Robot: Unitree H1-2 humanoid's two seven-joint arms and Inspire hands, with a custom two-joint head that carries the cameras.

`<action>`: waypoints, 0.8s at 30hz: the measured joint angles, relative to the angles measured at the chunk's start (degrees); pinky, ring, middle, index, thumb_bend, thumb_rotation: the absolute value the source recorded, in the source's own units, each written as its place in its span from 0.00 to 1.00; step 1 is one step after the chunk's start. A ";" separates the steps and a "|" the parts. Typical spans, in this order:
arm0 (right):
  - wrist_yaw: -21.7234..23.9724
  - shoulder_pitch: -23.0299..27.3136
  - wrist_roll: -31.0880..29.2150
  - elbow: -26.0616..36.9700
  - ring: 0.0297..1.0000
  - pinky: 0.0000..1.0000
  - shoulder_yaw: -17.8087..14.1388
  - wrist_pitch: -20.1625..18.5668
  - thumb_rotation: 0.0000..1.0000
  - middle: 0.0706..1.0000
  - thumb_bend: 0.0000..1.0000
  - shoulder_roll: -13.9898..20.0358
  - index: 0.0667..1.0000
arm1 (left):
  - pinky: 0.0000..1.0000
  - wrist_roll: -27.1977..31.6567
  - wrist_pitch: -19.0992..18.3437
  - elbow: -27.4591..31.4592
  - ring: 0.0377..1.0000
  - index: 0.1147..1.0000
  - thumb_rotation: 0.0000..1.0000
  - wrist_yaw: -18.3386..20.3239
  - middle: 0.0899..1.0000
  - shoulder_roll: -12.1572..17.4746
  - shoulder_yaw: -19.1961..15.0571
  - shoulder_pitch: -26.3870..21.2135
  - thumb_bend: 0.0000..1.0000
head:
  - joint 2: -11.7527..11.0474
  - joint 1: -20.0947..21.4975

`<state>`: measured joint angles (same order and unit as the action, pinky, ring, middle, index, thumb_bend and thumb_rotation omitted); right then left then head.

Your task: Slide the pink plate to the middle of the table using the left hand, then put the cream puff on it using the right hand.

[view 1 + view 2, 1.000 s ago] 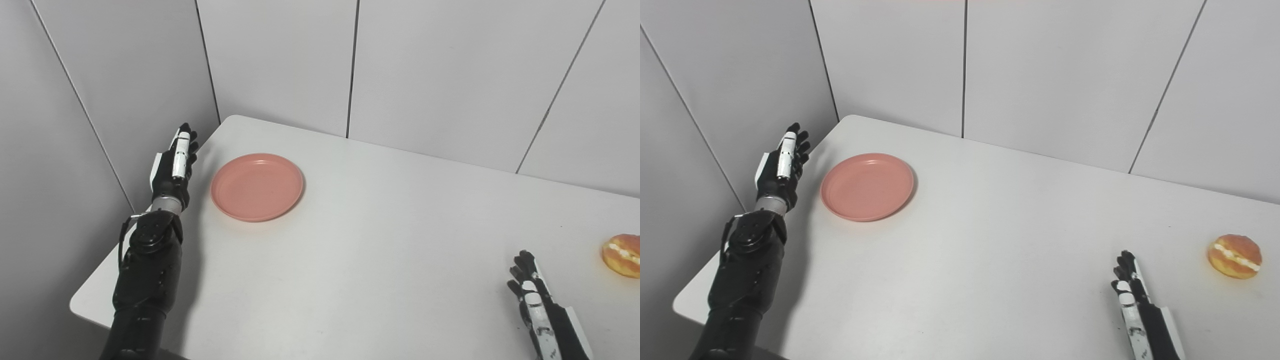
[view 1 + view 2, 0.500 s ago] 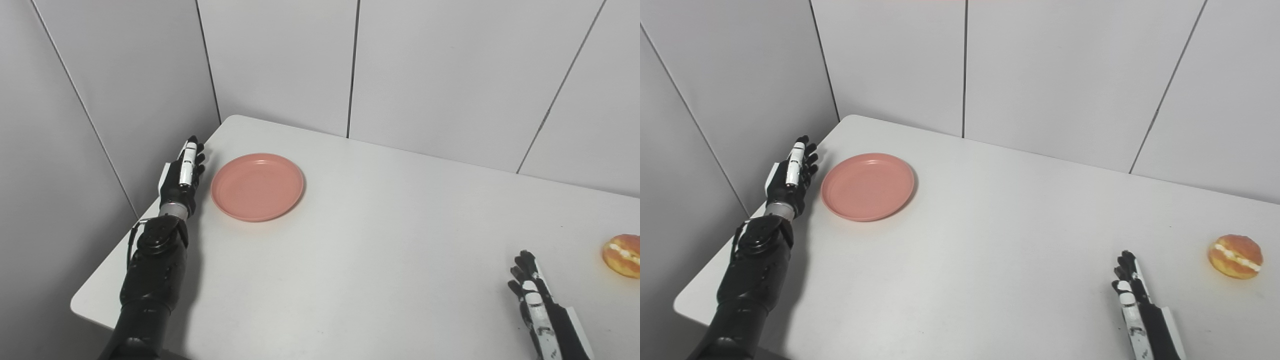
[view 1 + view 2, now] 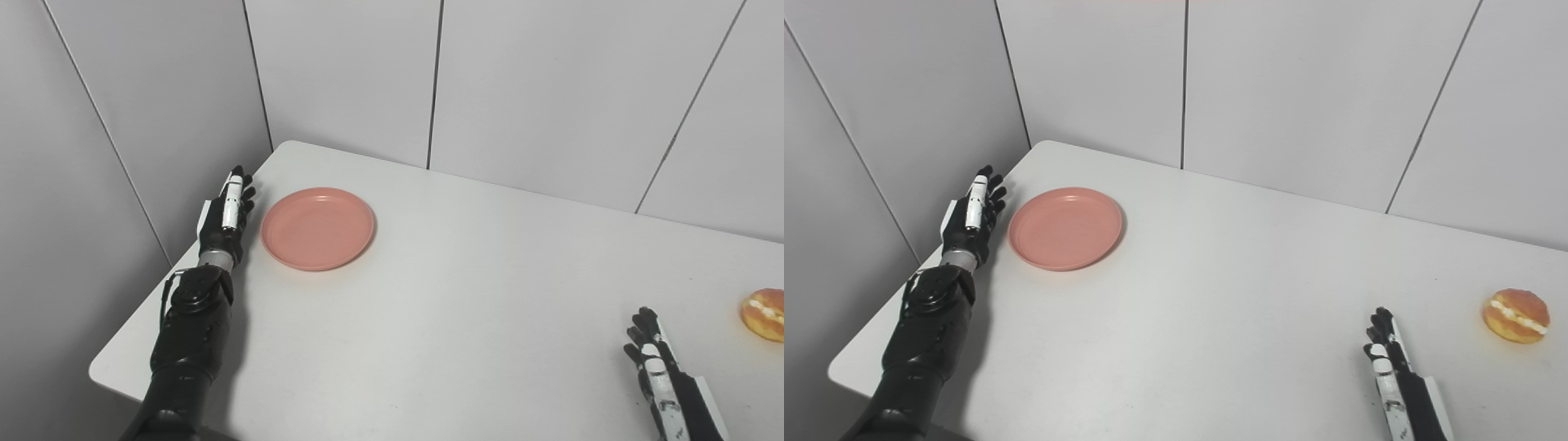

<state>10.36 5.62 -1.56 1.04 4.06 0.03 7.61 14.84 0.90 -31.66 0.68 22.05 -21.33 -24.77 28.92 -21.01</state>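
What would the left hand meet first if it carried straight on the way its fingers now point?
Probably the grey wall panel at the table's far left corner. The left hand points up along the table edge, beside the pink plate, not at it; depth is uncertain.

White table [image 3: 1213,294] w/ rounded corners, set in a corner of grey panel walls. On it: pink plate [image 3: 1065,228] near the far-left corner, empty, flat on the top. Cream puff [image 3: 1516,315] near the right edge, well apart from the plate. Middle of the top is bare.
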 measured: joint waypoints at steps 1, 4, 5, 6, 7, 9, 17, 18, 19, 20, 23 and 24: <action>-0.03 0.00 0.20 0.00 1.00 1.00 0.01 0.00 1.00 1.00 0.16 0.01 1.00 | 0.99 0.10 0.04 -0.01 0.96 0.93 1.00 0.19 0.96 -0.04 0.13 -0.01 0.38 | 0.00 0.00; -0.13 -0.01 0.46 0.00 1.00 1.00 0.01 0.00 1.00 1.00 0.16 0.01 1.00 | 0.99 0.53 -0.05 0.47 0.96 0.93 1.00 0.30 0.96 -0.28 0.75 0.00 0.39 | 0.09 0.09; -0.13 -0.01 0.44 0.00 1.00 1.00 0.00 0.00 1.00 1.00 0.16 0.01 1.00 | 0.98 0.53 -0.12 0.82 0.96 0.93 1.00 0.36 0.95 -0.46 1.15 0.04 0.40 | 0.17 0.17; -0.12 0.00 0.37 0.00 1.00 1.00 0.00 0.00 1.00 1.00 0.17 0.00 1.00 | 0.97 0.54 -0.21 1.17 0.95 0.93 1.00 0.41 0.95 -0.71 1.49 0.08 0.40 | 0.18 0.26; -0.11 0.00 0.34 0.00 1.00 1.00 0.00 0.00 1.00 1.00 0.17 0.00 1.00 | 0.97 0.54 -0.30 1.38 0.95 0.93 1.00 0.44 0.95 -1.02 1.69 0.09 0.40 | 0.18 0.26; -0.10 -0.01 0.32 0.08 1.00 1.00 0.01 -0.01 1.00 1.00 0.17 0.00 1.00 | 0.97 0.86 -0.52 2.29 0.95 0.94 1.00 0.74 0.95 -1.50 2.25 0.28 0.38 | 0.35 0.44; -0.34 -0.01 1.06 0.48 1.00 1.00 0.15 -0.22 1.00 1.00 0.18 -0.02 1.00 | 0.98 1.24 -3.39 7.05 0.96 0.95 1.00 0.96 0.97 -3.56 4.24 1.60 0.41 | 0.70 0.88; -0.49 -0.01 1.19 0.49 1.00 1.00 0.16 -0.23 1.00 1.00 0.18 -0.02 1.00 | 0.98 1.36 -3.79 7.26 0.96 0.94 1.00 0.96 0.96 -3.70 4.32 1.63 0.40 | 0.79 1.05; -0.67 -0.02 1.39 0.50 1.00 1.00 0.19 -0.23 1.00 1.00 0.18 -0.02 1.00 | 0.97 1.66 -4.26 7.79 0.96 0.94 1.00 0.92 0.96 -3.96 4.27 1.70 0.40 | 0.79 1.05; -0.75 -0.02 1.60 0.52 1.00 1.00 0.21 -0.23 1.00 1.00 0.18 -0.02 1.00 | 0.98 1.79 -4.71 8.68 0.97 0.94 1.00 0.86 0.96 -4.33 4.26 1.85 0.39 | 0.88 1.05; -0.77 -0.02 1.70 0.52 1.00 1.00 0.21 -0.23 1.00 1.00 0.18 -0.09 1.00 | 0.98 2.11 -5.28 10.43 0.97 0.94 1.00 0.85 0.97 -5.65 4.53 2.48 0.37 | 0.97 1.23; -0.77 -0.02 1.60 0.52 1.00 1.00 0.20 -0.23 1.00 1.00 0.17 -0.13 1.00 | 0.98 2.24 -5.58 10.88 0.97 0.94 1.00 0.86 0.97 -6.07 4.64 2.61 0.36 | 0.97 1.32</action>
<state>9.59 5.60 0.04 1.57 4.26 -0.20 7.47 17.08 -4.68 -20.78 1.54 15.98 -16.68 -22.15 29.88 -19.69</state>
